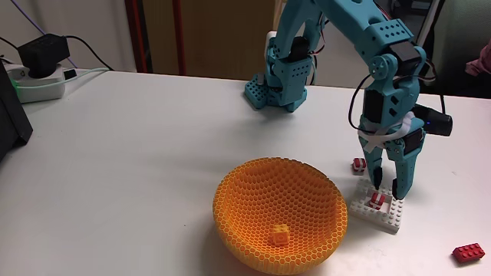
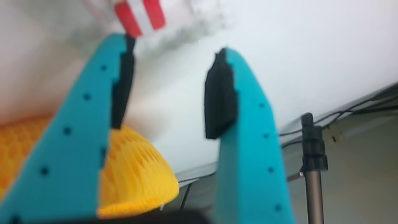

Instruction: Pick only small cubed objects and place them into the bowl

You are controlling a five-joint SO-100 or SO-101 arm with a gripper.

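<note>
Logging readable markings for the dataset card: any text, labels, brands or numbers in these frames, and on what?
None readable.
The arm and its gripper carry no legible lettering.
The bowl, white plate and striped cubes are unmarked.
The power strip is too small to tell.
The wrist view is blurred.

White studded plate, dark red brick, power strip, metal stand.

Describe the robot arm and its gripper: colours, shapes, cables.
The arm is teal printed plastic with black motor blocks at the joints and black cables along it. The gripper has two tapering teal fingers dotted with small holes, each carrying a black inner pad.
</note>
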